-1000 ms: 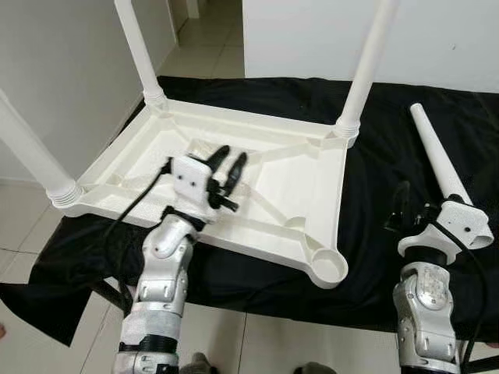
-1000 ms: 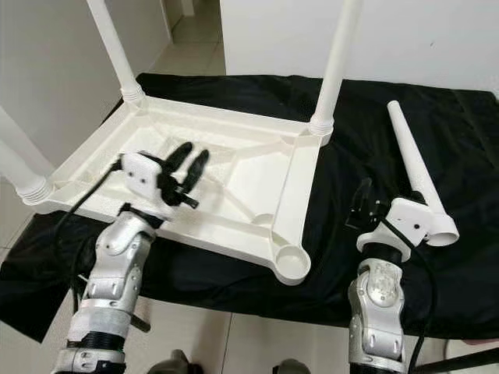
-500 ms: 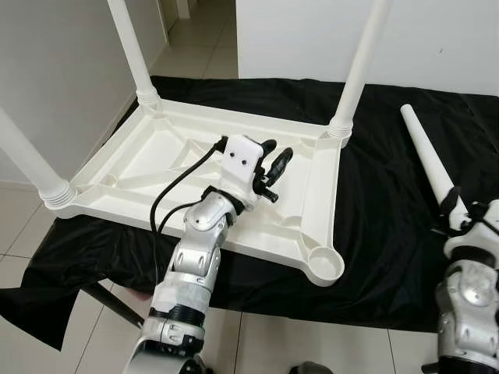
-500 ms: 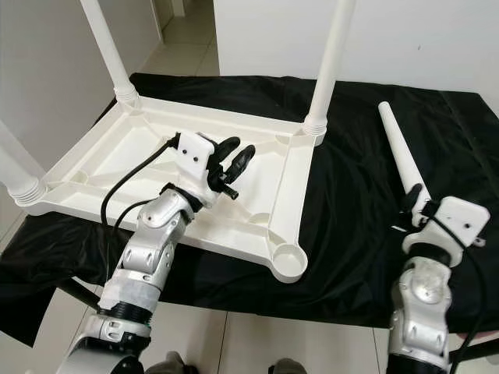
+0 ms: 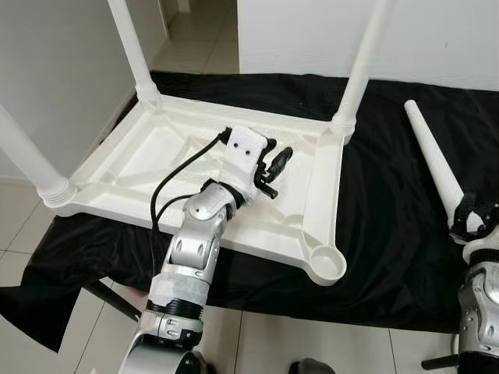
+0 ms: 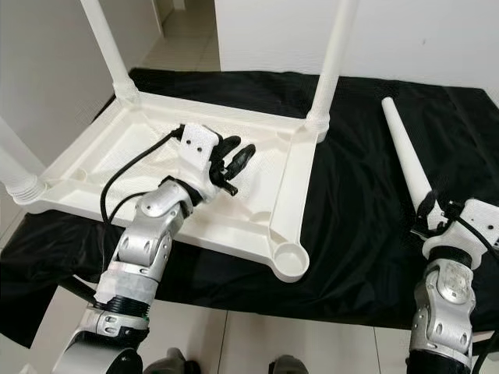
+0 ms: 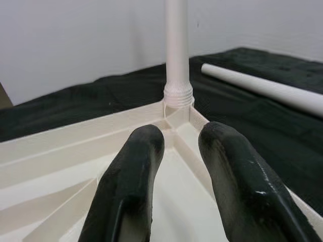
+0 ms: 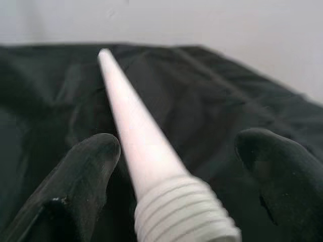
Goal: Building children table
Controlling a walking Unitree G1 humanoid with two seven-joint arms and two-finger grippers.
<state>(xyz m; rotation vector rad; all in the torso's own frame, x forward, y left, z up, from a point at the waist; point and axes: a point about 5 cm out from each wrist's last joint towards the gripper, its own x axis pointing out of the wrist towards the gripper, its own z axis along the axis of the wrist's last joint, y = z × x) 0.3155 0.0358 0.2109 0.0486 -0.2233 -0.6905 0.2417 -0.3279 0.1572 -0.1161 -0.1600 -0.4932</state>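
Black cloth (image 5: 390,226) covers the tabletop, and on it a white plastic children table (image 5: 164,160) lies upside down. Three white legs (image 5: 363,62) are screwed into its corners and stand upright: two at the far side and one at the near left corner. The near right corner has an open round socket (image 5: 327,265) with no leg in it.

The left tool (image 5: 273,165) hangs above the underside of the children table, near its middle, and points toward the far right corner. Its two black fingers (image 7: 132,186) stand a little apart and hold nothing; in the left wrist view the far right leg rises between their tips.

A loose leg (image 5: 433,164) lies flat on the cloth, to the right of the children table and well apart from it, with its thin end away from the robot. The right tool (image 6: 437,214) is at the near, threaded end (image 8: 184,214) of this loose leg. Its fingers (image 8: 83,174) are spread wide, one on each side of the threaded end, and are not pressing on it.
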